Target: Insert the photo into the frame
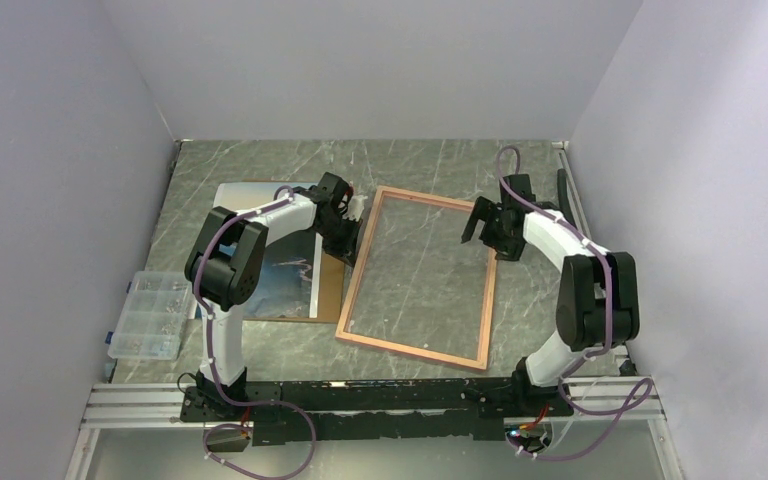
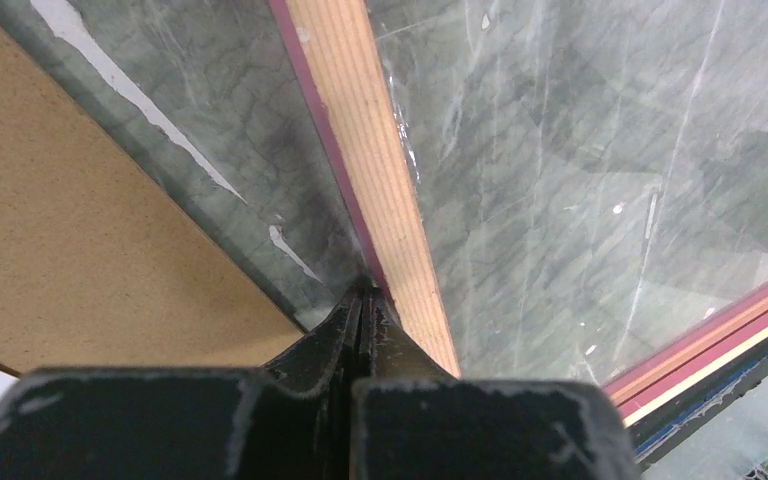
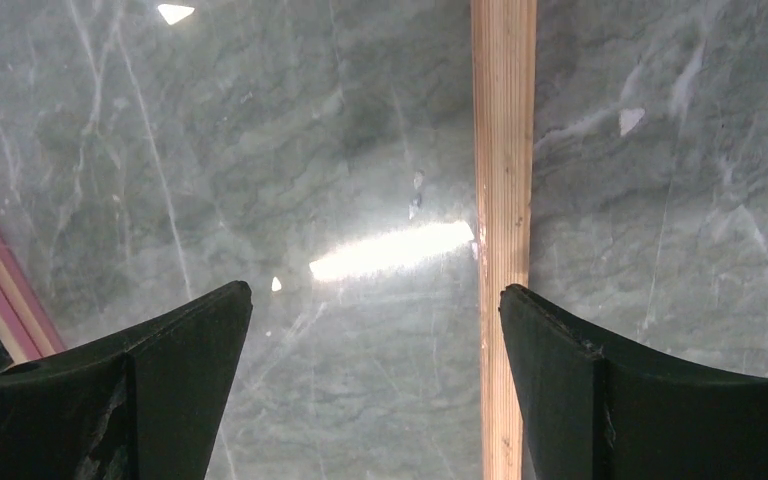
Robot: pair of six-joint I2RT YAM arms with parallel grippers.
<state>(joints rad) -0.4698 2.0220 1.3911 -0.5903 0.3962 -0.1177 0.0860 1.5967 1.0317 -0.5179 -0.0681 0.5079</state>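
Note:
The frame (image 1: pixel 415 350) lies flat in the middle of the table, wood-brown back up, with its clear pane (image 1: pixel 425 270) showing the marble beneath. My left gripper (image 1: pixel 357 233) is shut, and its tips (image 2: pixel 368 292) rest against the pink outer edge of the frame's left border (image 2: pixel 380 150) with nothing between the fingers. My right gripper (image 1: pixel 483 233) hangs open over the frame's right border (image 3: pixel 503 150), its midpoint (image 3: pixel 375 295) above the pane. The photo (image 1: pixel 285 275), blue landscape up, lies left of the frame and is partly hidden by the left arm.
A plain brown backing board (image 1: pixel 330 290) lies under the photo, close beside the frame's left border, and shows as the board (image 2: pixel 60 220) in the left wrist view. A clear plastic organiser box (image 1: pixel 147 315) sits at the table's left edge. Walls close in three sides.

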